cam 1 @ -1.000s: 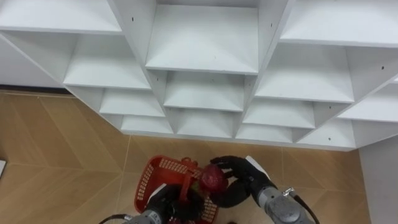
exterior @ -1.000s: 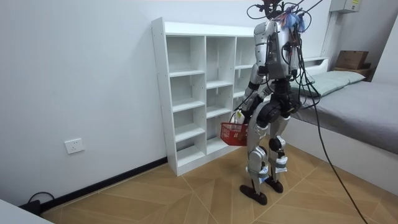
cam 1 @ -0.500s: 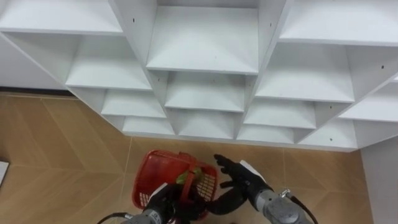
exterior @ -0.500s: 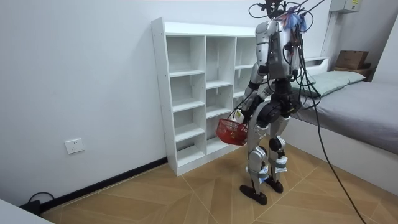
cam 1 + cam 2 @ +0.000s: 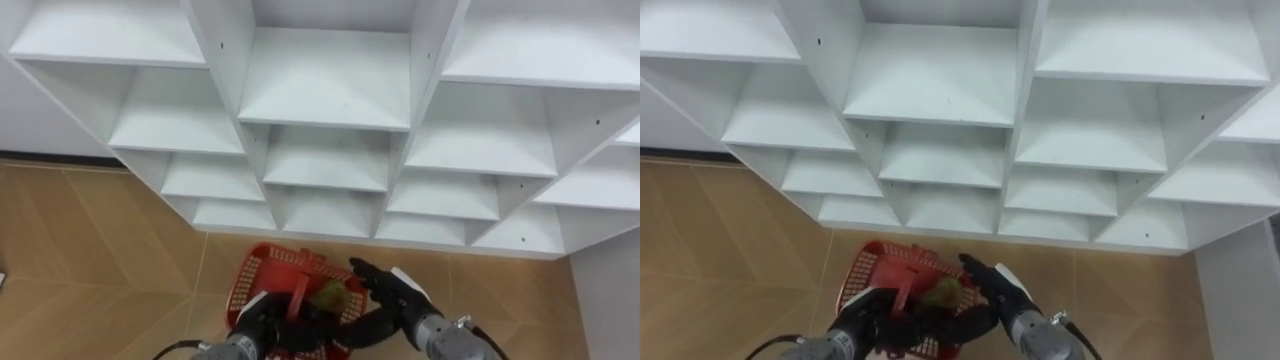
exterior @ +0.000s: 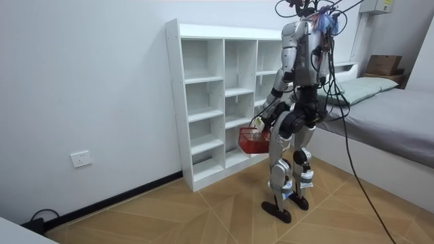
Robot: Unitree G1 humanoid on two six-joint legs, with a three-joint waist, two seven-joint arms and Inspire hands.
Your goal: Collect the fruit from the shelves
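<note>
Left robot hand (image 5: 262,320): dark fingers were curled round the upright handle of the red basket (image 5: 268,262).
Right robot hand (image 5: 386,288): fingers were spread apart, holding nothing, over the basket's right rim.
Basket walls: plastic lattice; the lower part was cut off.
Fruit (image 5: 325,294): greenish and rounded, it lay inside the basket beside the handle; kind unclear.
Closet (image 5: 325,80): white boards formed square compartments.

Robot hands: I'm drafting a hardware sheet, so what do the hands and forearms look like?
The left hand and right hand are both black, with slim segmented fingers. Each joins a grey, cylindrical metal wrist. The right hand has a small white tag on its back, and a thin dark cable loops beside its wrist.
</note>
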